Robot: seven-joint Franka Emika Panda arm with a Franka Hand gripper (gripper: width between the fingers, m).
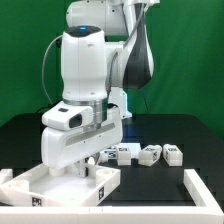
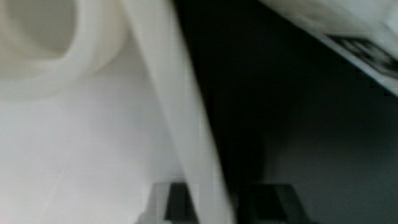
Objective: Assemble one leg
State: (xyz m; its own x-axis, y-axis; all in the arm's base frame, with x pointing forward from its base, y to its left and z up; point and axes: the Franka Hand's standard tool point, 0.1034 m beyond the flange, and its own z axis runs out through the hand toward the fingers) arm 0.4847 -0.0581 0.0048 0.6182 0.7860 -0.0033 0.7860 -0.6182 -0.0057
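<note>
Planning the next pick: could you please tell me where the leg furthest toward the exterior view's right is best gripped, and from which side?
Probably from straight above, closing across the middle of the leg: it lies low on the table, top uncovered, with another leg close beside it, so a sideways approach looks cramped.

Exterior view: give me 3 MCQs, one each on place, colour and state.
1. The legs lie on which side of the panel?
A) the exterior view's left
B) the exterior view's right
C) on top of it

2. Table colour?
A) black
B) green
C) white

3. The legs are:
A) fitted to the panel
B) lying loose
C) stacked in a pile

Key:
1. B, they sit past the panel's right edge.
2. A, the bare surface is black.
3. B, they lie side by side, none of them joined to the panel.
</note>
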